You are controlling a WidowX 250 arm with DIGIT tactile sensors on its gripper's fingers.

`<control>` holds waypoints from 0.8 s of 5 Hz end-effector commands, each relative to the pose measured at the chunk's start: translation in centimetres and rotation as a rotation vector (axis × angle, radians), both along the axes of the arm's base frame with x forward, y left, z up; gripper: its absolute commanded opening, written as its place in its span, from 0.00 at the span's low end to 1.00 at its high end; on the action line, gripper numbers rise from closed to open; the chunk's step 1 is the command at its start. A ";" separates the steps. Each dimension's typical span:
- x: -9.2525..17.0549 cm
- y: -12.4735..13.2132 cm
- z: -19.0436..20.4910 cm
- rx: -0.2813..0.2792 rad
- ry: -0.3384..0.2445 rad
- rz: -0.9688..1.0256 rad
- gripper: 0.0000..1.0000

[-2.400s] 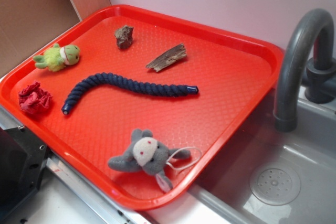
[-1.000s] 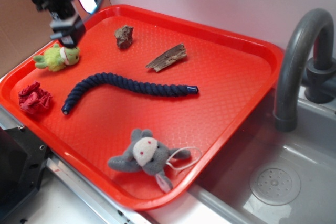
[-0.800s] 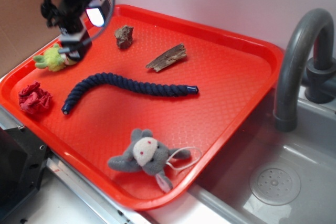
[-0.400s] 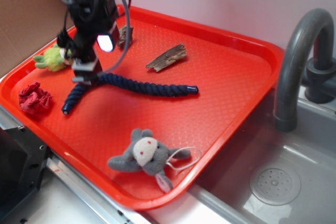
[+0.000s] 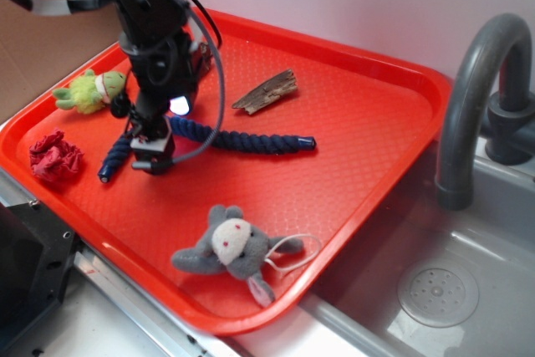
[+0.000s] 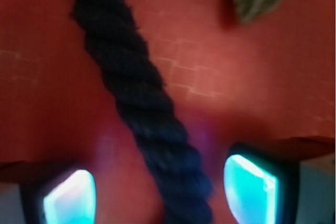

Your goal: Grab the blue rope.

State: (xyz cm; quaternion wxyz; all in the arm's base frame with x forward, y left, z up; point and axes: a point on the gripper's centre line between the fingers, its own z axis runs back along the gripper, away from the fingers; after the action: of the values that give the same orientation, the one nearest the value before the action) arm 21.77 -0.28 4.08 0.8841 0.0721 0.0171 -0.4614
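Black gripper [image 5: 153, 159] spread wide, holding nothing, its 2 fingertips [image 6: 68, 200] straddling the thick navy twisted rope [image 6: 137, 98]. Descend centred on the rope's left bend on the red plastic tray [image 5: 368, 114], then close.

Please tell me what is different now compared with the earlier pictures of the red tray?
The robot arm came in from the upper left and lowered its hand over the left part of the dark blue twisted rope. The rope now runs between the open fingers, not yet gripped. The rope, grey plush toy, green plush toy, red crumpled cloth and wood piece stayed where they were on the red plastic tray.
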 end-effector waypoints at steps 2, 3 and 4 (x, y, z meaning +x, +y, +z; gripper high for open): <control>0.6 -1.1 -1.5 -0.011 0.004 0.003 0.00; 0.7 -0.8 -0.8 -0.014 -0.015 0.013 0.00; 2.1 -0.3 1.3 -0.037 -0.061 0.058 0.00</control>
State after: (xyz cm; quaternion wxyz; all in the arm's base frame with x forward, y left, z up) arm 22.79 -0.27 4.25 0.8982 0.0580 0.0096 -0.4356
